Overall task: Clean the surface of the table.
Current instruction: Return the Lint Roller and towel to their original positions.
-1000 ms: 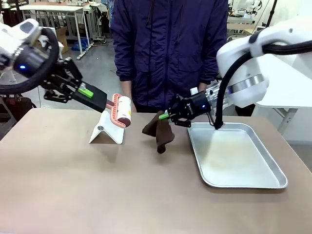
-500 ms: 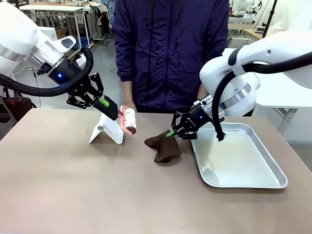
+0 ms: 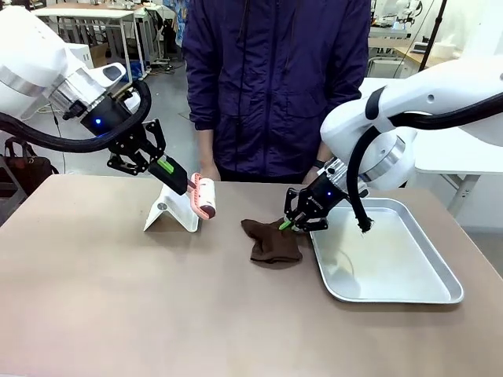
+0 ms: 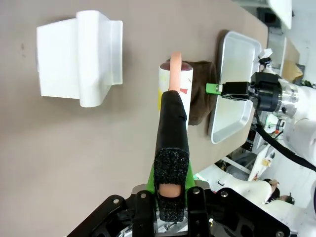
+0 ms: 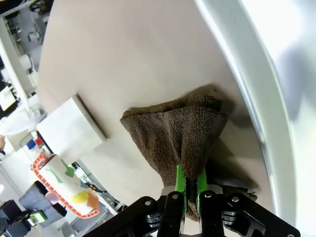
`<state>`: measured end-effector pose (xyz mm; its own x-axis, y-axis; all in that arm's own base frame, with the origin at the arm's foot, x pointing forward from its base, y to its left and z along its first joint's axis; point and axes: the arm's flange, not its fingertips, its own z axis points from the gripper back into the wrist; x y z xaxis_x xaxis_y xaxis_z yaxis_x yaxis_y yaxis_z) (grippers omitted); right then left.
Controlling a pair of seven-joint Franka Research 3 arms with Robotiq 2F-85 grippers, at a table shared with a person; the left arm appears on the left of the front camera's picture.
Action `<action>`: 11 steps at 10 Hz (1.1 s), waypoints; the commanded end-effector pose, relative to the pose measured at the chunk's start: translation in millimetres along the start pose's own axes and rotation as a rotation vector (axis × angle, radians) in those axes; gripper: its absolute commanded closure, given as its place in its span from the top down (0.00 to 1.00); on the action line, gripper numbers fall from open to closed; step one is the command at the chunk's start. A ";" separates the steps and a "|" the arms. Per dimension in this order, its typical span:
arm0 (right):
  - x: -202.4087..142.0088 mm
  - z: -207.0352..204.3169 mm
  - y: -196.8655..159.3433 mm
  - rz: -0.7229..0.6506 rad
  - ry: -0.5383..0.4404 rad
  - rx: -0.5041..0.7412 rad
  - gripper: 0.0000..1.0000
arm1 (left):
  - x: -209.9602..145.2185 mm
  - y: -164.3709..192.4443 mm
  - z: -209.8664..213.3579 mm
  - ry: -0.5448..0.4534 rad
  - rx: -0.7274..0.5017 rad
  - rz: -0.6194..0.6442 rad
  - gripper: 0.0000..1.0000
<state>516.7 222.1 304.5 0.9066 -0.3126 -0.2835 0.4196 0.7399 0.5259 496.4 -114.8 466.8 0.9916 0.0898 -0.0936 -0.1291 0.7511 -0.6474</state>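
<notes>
On table (image 3: 157,298) | brown cloth (image 3: 273,239) pinched by right tool (image 3: 288,225)

We see the left arm reaching in from the left, wrist angled down toward the middle, its left gripper (image 3: 182,185) clamped on the pink handle of a lint roller (image 3: 203,195) held above the table. The right arm bends down from the right, its right gripper (image 3: 287,225) low, jaws pinched on a brown cloth (image 3: 272,239)
</notes>
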 end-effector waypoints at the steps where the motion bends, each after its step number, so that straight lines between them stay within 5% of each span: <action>1: -1.0 1.6 1.6 0.000 -0.001 0.011 0.09 | -1.0 0.1 0.3 -0.050 0.012 -0.002 0.22; 4: -1.0 1.6 1.6 0.000 -0.001 0.011 0.09 | 1.9 0.3 0.5 -0.025 0.004 0.000 0.22; 8: -1.0 1.6 1.6 0.000 -0.001 0.011 0.09 | 54.3 -30.7 -1.7 0.060 0.168 0.008 0.22; 11: -1.0 1.6 1.6 0.000 -0.001 0.011 0.09 | 79.9 -40.4 -17.3 0.029 0.262 0.078 0.22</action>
<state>516.6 222.5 304.8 0.9068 -0.3120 -0.2834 0.4191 0.7396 0.5267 573.0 -141.1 468.9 0.9850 0.1162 -0.1278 -0.1629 0.8714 -0.4627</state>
